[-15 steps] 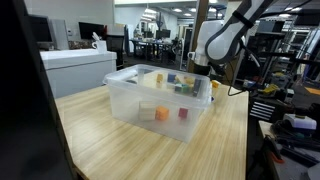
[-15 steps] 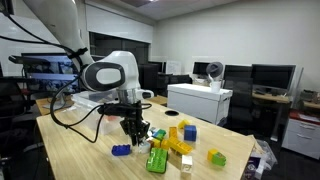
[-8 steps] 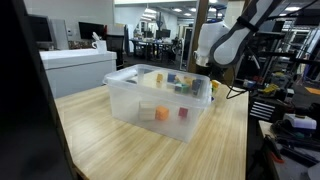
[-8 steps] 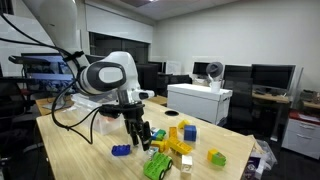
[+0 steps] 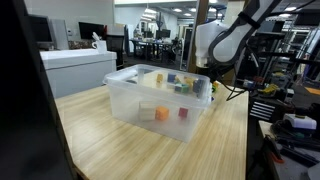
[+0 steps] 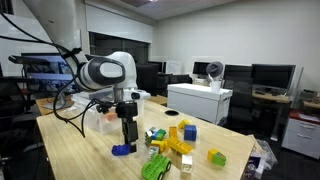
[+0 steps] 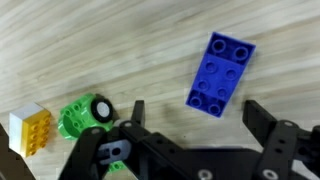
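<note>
Gripper (image 7: pixel 192 110) agape over blue brick (image 7: pixel 220 74)

Pale wooden table (image 5: pixel 100 140) shows in both exterior views. A clear plastic bin (image 5: pixel 125 100) sits on it. Inside the bin is an orange block (image 5: pixel 161 114), with a red block (image 5: pixel 183 113) near at its 3 o'clock. In an exterior view, loose yellow bricks (image 6: pixel 180 146) lie on the tabletop. A blue cube (image 6: pixel 190 133) is just beside them at 1 o'clock, a lime piece (image 6: pixel 217 157) apart at 4 o'clock. White cabinet (image 6: pixel 198 100) stands behind. Wrist view: small yellow brick (image 7: pixel 30 132) at 8 o'clock of frame.
</note>
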